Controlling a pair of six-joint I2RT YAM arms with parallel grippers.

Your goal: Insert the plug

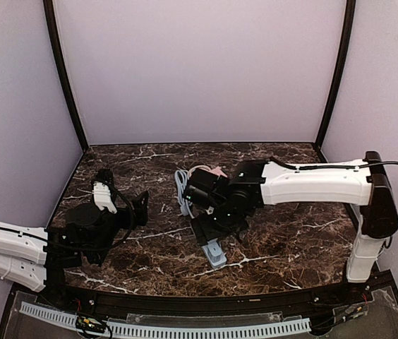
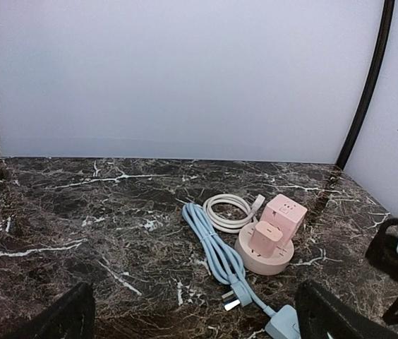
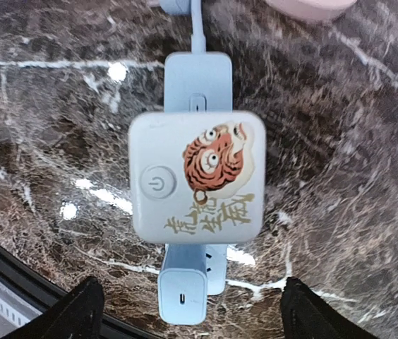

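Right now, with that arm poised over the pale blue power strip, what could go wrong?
1. The open right gripper is above the pale blue power strip, crowded by a square tiger-picture block and a small blue charger; descending could knock them.
2. The pale blue plug lies flat on the dark marble table, so pinching may just slide it.
3. Its coiled blue cable lies beside the round pink socket base; tugging might drag that.
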